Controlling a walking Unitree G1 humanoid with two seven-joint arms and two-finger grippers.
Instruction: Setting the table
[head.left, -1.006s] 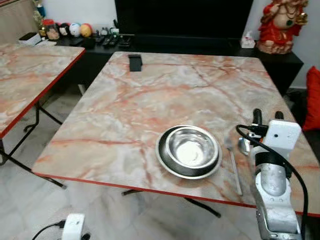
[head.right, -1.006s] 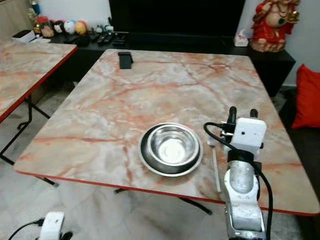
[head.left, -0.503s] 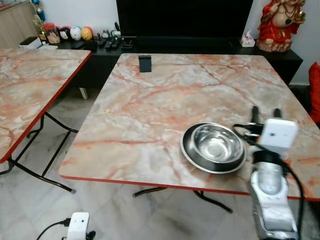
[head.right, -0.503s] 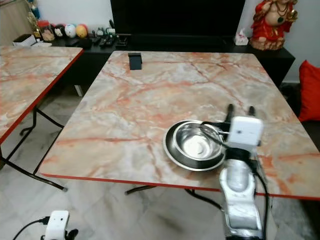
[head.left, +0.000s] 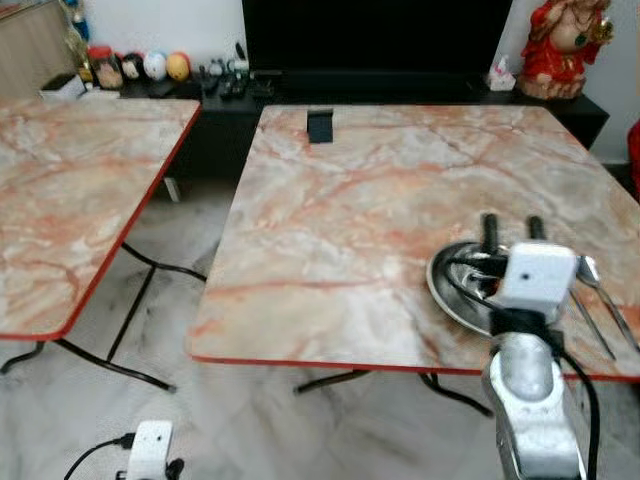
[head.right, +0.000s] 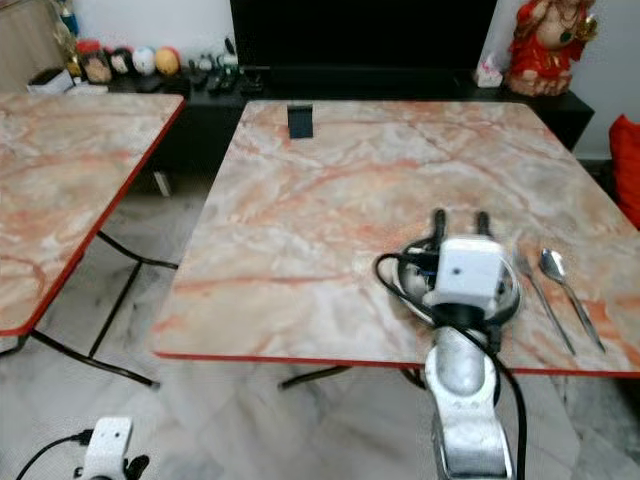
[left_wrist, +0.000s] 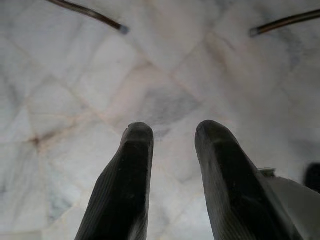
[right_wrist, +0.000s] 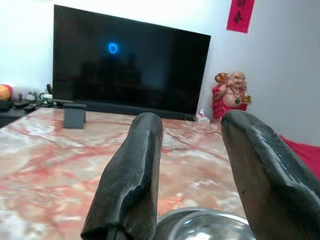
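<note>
While my right gripper (head.right: 457, 216) hovers over the steel bowl (head.right: 505, 292), fingers apart & empty, a fork & a spoon lie just beside it. Bowl's prob. light, slick, rigid — I'd pinch the rim. Left gripper (left_wrist: 172, 145) idle — part-open, empty.

You're facing a folding table (head.left: 380, 200) with a pink-and-grey marble-pattern top and a red edge, on thin black legs. A second table of the same kind (head.left: 70, 190) stands at your nine o'clock, a gap of floor between them. The floor (head.left: 250, 420) is pale marble tile, evenly lit. At twelve o'clock a large black television (head.left: 375, 35) sits on a low black cabinet (head.left: 215, 105) against a white wall (head.left: 150, 25). A red and gold laughing Buddha figure (head.left: 560, 45) stands at two o'clock, small round ornaments (head.left: 140, 66) at eleven. A small black box (head.left: 320, 126) rests near the table's far edge.
</note>
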